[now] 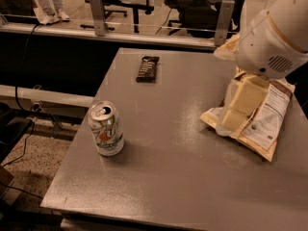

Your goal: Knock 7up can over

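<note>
The 7up can [106, 128] stands upright near the table's front left edge, white-silver with green swirls and a red dot, its pull-tab top showing. My gripper [239, 107] hangs from the white arm [272, 37] at the right side of the table. It is held well above the left part of the chip bag [262, 124], far to the right of the can and not touching it.
A dark brown candy bar wrapper [147, 68] lies at the back of the grey table [178, 167]. A glass barrier with metal posts [97, 13] runs behind the table. Office chairs and a person's legs show beyond. Cables lie on the floor at left.
</note>
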Robot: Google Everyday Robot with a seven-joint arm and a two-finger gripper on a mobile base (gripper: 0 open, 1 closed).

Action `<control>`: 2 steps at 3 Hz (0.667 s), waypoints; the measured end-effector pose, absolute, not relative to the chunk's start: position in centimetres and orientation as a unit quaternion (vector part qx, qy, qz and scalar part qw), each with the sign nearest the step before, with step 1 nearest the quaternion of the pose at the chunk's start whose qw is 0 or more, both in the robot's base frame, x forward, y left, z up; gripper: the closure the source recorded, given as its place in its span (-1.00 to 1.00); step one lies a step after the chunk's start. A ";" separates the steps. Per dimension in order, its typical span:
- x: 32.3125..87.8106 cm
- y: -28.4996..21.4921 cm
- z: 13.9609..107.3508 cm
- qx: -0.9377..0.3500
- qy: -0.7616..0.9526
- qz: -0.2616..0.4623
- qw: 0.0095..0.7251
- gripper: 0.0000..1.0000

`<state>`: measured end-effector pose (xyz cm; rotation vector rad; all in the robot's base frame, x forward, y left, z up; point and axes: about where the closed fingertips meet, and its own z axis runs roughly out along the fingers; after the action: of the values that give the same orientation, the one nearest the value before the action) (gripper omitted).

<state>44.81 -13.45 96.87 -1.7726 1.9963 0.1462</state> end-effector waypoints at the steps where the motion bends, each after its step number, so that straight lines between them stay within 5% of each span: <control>1: 44.9 -8.3 96.1 -0.659 0.699 0.096 0.262 -1.00; 2: 46.0 -2.4 94.7 -0.668 0.670 0.150 0.287 -1.00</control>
<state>45.95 -2.39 94.70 -1.7841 1.7900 0.3994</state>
